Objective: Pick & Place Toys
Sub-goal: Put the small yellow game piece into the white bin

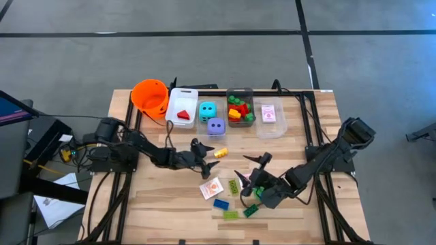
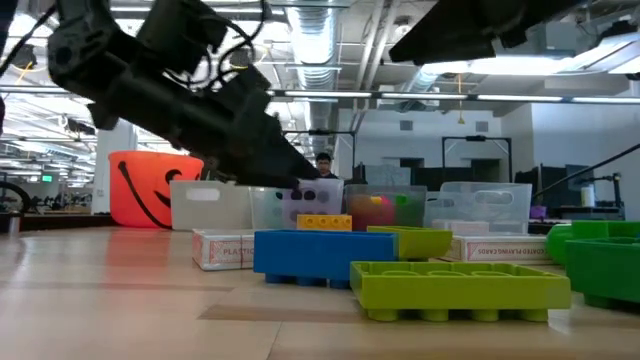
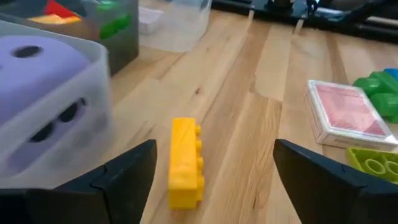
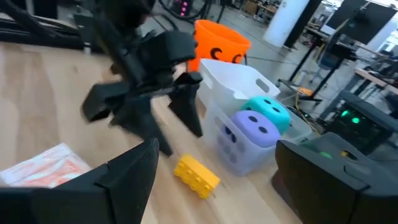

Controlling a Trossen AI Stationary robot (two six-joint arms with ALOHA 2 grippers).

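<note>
Fingers of the left gripper (image 1: 208,151) stand wide apart over the middle of the table, holding nothing. The small yellow plastic brick (image 1: 221,152) lies flat on the wood just beyond the fingertips, touching neither finger in the left wrist view. Just past it toward the far edge stands the clear plastic bin (image 1: 212,120) with the purple die (image 1: 216,126) and the teal die (image 1: 207,109) inside.

The right gripper (image 1: 249,180) hangs over the near right part of the table with its fingers spread as well, empty, aimed across at the same yellow brick.

Judged from how things lie, the job is well under way but not finished. Along the far edge the white bin (image 1: 181,106) holds the red wedge (image 1: 183,114), a clear bin (image 1: 240,107) holds red, green and yellow bricks, and another clear bin (image 1: 271,117) holds a red-backed card pack (image 1: 268,113). The orange plastic bucket (image 1: 150,96) stands at the far left corner.

Loose on the wood toward the near edge are a red-backed pack of playing cards (image 1: 211,188), a blue brick (image 1: 221,203), a pale green brick (image 1: 231,215), a lime brick (image 1: 234,186) and a darker green brick (image 1: 251,211). The yellow brick looks like the next piece to be lifted.
</note>
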